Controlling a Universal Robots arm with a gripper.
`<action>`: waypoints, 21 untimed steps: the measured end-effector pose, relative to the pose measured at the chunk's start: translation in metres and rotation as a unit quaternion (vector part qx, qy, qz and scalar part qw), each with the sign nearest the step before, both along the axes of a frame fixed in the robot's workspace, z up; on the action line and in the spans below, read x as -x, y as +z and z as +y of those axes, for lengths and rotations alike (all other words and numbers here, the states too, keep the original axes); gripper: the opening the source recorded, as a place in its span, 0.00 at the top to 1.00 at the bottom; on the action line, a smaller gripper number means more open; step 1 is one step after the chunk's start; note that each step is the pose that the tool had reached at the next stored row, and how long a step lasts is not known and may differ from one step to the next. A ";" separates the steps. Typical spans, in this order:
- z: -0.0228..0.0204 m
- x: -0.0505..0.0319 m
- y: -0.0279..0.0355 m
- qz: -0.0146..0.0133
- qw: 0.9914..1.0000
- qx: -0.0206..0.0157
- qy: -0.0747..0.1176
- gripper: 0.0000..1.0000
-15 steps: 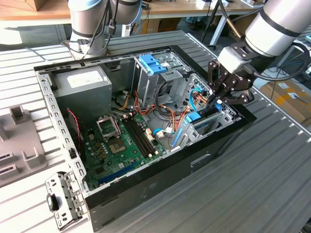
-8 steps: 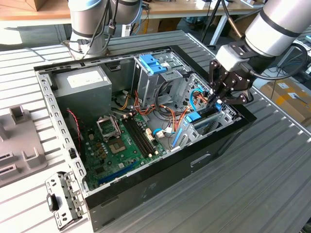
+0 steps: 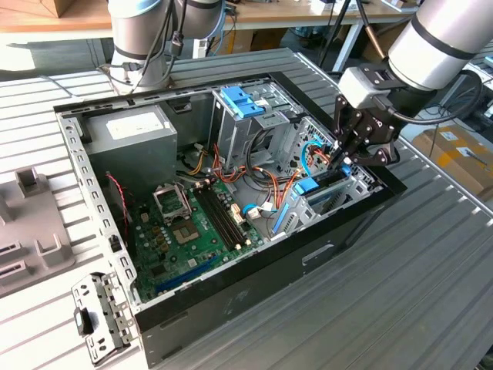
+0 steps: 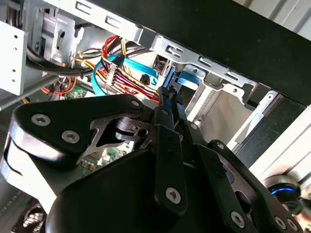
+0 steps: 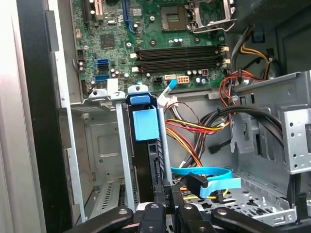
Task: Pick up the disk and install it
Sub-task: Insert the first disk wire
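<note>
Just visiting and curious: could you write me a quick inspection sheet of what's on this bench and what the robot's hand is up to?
Surface: ribbed grey metal table, carrying an open computer case.
Job's things: the disk, with blue tab and rails, stands on edge in a metal drive bay at the case's corner.
Clutter: grey plastic tray and a loose metal bracket at the exterior view's left.
Hand: the hand is inside the case, closed on the disk's end.
Cables: red, yellow and black bundles and a flat blue cable lie beside the bay.
Surroundings: wooden benches and cardboard boxes behind.
</note>
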State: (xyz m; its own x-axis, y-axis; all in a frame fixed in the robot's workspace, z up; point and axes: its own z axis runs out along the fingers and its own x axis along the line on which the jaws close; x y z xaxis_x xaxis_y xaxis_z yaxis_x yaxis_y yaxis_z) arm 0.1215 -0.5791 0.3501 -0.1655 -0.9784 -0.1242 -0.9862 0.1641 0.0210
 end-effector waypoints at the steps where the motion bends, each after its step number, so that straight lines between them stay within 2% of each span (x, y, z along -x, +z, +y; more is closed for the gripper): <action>1: 0.0000 0.0000 0.0000 0.000 1.000 0.000 -0.007 0.83; 2: 0.0000 -0.0001 0.0000 0.000 1.000 0.000 -0.013 0.83; 6: 0.0000 -0.0003 0.0000 0.000 1.000 0.000 -0.013 0.83; 7: 0.0000 -0.0002 0.0000 0.000 1.000 0.000 -0.004 0.83; 9: 0.0000 -0.0002 -0.0001 0.000 0.999 0.000 0.033 0.83; 13: -0.0002 -0.0002 -0.0011 0.000 0.998 0.001 0.062 0.83; 16: -0.0002 -0.0002 -0.0018 0.000 0.997 0.001 0.071 0.83; 21: -0.0003 -0.0002 -0.0032 0.000 0.997 0.001 0.071 0.83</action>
